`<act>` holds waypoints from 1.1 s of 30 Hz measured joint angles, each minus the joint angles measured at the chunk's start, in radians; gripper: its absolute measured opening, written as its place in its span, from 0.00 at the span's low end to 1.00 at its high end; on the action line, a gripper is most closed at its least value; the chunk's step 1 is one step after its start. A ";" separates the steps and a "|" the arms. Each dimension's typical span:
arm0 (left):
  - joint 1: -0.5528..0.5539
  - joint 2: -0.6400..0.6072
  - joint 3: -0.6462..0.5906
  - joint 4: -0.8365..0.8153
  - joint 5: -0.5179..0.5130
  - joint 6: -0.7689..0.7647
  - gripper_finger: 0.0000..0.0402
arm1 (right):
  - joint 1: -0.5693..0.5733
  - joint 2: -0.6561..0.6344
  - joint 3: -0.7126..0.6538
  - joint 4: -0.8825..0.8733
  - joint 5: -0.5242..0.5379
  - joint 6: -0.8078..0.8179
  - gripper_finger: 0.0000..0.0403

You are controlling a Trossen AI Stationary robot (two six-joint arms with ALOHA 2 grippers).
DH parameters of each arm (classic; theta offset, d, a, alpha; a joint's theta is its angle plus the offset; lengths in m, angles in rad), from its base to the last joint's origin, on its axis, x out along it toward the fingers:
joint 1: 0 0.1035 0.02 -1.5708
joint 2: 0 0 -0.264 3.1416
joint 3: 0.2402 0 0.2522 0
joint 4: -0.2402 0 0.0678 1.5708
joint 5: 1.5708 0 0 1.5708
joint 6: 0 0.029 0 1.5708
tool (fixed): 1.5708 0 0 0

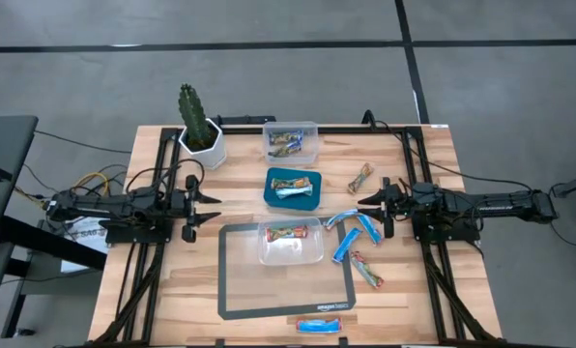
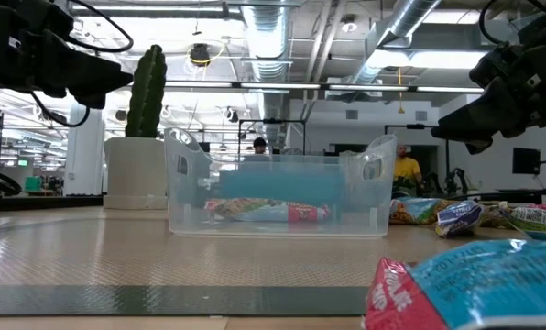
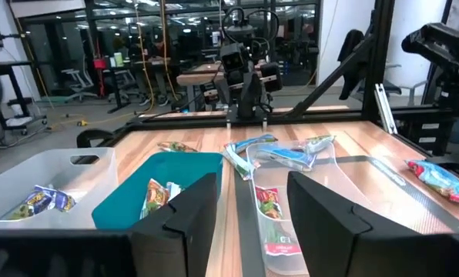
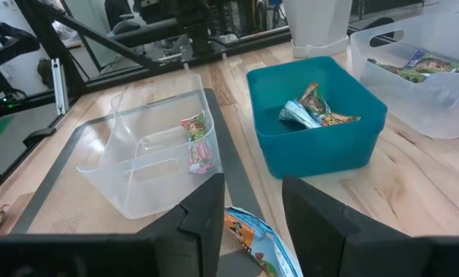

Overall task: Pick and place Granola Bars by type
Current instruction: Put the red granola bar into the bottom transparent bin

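Both grippers hang spread and empty: left gripper (image 1: 214, 208) left of the teal bin (image 1: 294, 188), right gripper (image 1: 363, 207) right of it, seemingly above loose granola bars (image 1: 354, 237).

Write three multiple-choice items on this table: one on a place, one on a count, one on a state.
1. Where is the green cactus in the white pot?
A. far left corner of the table
B. on the mat
C. in the teal bin

2. How many clear plastic bins are there?
A. one
B. two
C. four

3. What does the left pincer hold?
A. a blue bar
B. a lid
C. nothing

Answers: 1 A, the high view shows it at the far left corner. 2 B, one far bin, one on the mat. 3 C, its fingers are open and empty.
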 joint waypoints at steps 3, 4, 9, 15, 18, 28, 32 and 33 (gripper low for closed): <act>0.000 0.000 0.000 0.000 0.000 -0.006 0.38 | 0.000 0.000 0.000 0.000 0.000 0.000 0.31; 0.000 -0.001 0.000 0.000 0.000 -0.006 0.38 | 0.000 0.000 0.000 0.000 0.000 0.000 0.31; 0.000 0.000 -0.001 0.000 0.000 -0.008 0.38 | 0.000 0.000 0.000 0.000 0.000 0.000 0.31; 0.000 0.000 -0.001 -0.001 0.001 -0.011 0.38 | 0.000 0.000 0.000 0.000 0.000 0.000 0.31; 0.000 0.000 -0.001 -0.001 0.001 -0.011 0.38 | 0.000 0.000 0.000 0.000 0.000 0.000 0.31; 0.000 0.000 -0.002 -0.002 0.001 -0.011 0.38 | 0.000 0.000 0.000 0.000 0.000 0.000 0.31; 0.000 0.000 -0.002 -0.002 0.001 -0.011 0.38 | 0.000 0.000 0.000 0.004 0.000 0.008 0.31; 0.000 0.000 -0.002 -0.002 0.001 -0.011 0.38 | 0.000 0.000 0.000 0.006 0.000 0.041 0.31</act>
